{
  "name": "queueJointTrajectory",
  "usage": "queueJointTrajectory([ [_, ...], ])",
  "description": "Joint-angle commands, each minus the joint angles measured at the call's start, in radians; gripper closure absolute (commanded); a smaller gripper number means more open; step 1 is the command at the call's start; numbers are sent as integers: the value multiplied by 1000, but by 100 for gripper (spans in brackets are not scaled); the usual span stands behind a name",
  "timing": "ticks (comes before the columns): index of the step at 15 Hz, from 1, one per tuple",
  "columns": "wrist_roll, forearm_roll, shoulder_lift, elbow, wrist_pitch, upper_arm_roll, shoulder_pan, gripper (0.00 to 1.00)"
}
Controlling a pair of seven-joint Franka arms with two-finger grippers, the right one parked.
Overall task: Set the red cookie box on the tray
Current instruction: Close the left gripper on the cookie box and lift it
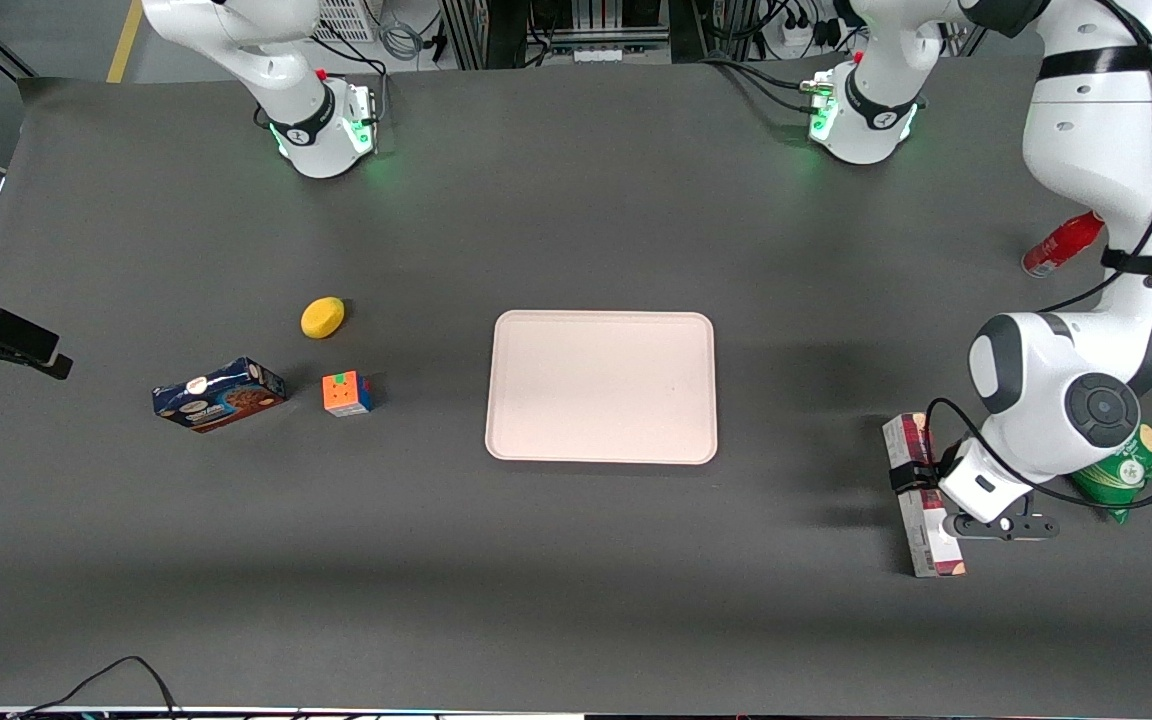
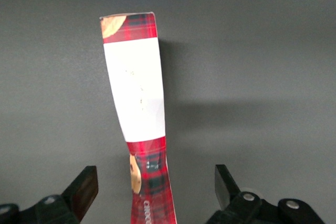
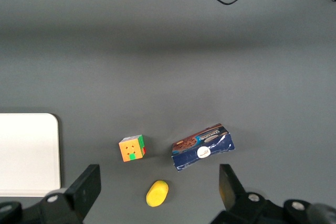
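Note:
The red cookie box (image 1: 936, 545) lies flat on the table toward the working arm's end, its long axis running toward the front camera. The left wrist view shows its plaid pattern and white label (image 2: 136, 90). My left gripper (image 1: 914, 476) hangs low over the middle of the box. Its fingers are open wide, one on each side of the box and clear of it (image 2: 155, 184). The pale pinkish-cream tray (image 1: 601, 385) sits bare at mid-table, well apart from the box; one end shows in the right wrist view (image 3: 26, 153).
A green snack bag (image 1: 1131, 465) lies beside the working arm's wrist. A small red bottle (image 1: 1061, 243) lies farther from the camera. Toward the parked arm's end are a dark blue cookie box (image 1: 219, 393), a colour cube (image 1: 347, 393) and a yellow lemon (image 1: 322, 317).

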Motion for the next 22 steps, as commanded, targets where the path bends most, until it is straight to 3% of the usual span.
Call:
queueJointTrajectory([
  [1,-11,5,27,22,20,8,-15,30],
  [2,-5,5,36,22,20,9,-15,37],
  [5,3,5,41,22,34,11,-18,45],
  [8,6,6,45,22,39,15,-18,46],
  [10,6,31,48,23,39,15,-18,64],
  [12,1,54,48,28,37,15,-20,97],
  [16,1,74,19,46,-22,15,-24,100],
  [22,10,63,-155,128,-378,-24,-104,100],
])
